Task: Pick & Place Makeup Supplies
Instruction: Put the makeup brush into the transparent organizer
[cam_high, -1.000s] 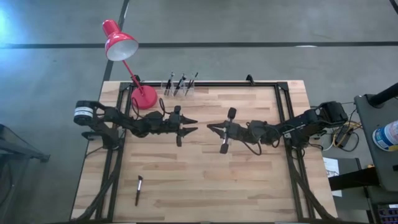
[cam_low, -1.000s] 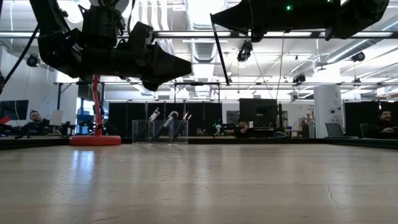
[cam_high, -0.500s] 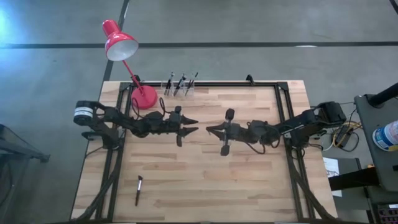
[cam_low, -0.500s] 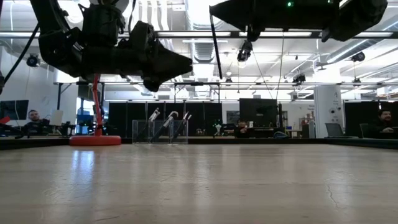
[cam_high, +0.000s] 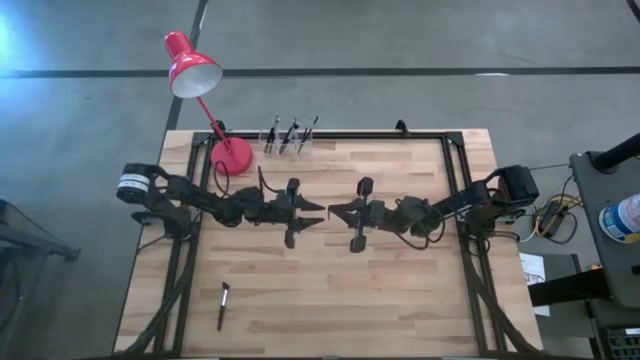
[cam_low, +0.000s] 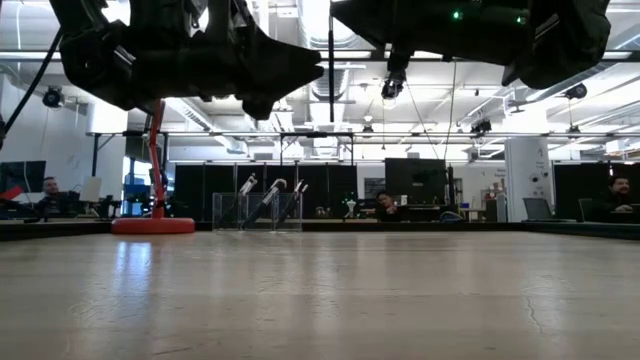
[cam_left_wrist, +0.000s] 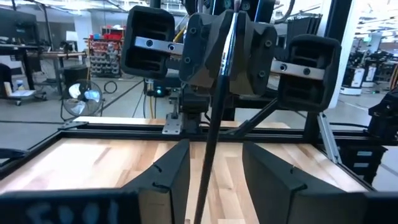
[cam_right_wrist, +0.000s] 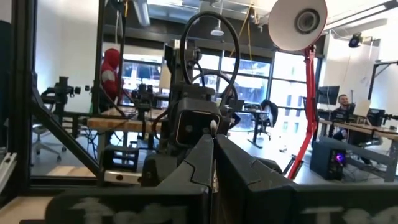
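My right gripper (cam_high: 334, 210) hovers over the table's middle, shut on a thin dark makeup brush (cam_left_wrist: 215, 124) that hangs below it (cam_low: 330, 70). My left gripper (cam_high: 318, 212) faces it from the left, open. Its two fingers (cam_left_wrist: 171, 177) stand on either side of the brush, apart from it. A second brush (cam_high: 224, 304) lies flat on the table near the front left. Three more brushes lean in a clear holder (cam_high: 290, 137) at the far edge. My right gripper pinches the brush near its upper end (cam_left_wrist: 227, 56) between its two shut fingers. The fingers come about level from the table's right and lie across the brush. The brush hangs nearly upright below them, lifted clear of the table.
A red desk lamp stands on its base (cam_high: 231, 156) at the far left, next to the holder (cam_low: 258, 210). A black frame (cam_high: 455, 180) runs along the table's edges. People sit in the room beyond the table.
My left gripper has moved toward the table's right and a little up, closing in on the hanging brush until its open fingers flank it. My right gripper has tipped, and the brush has swung from slanted to nearly upright.
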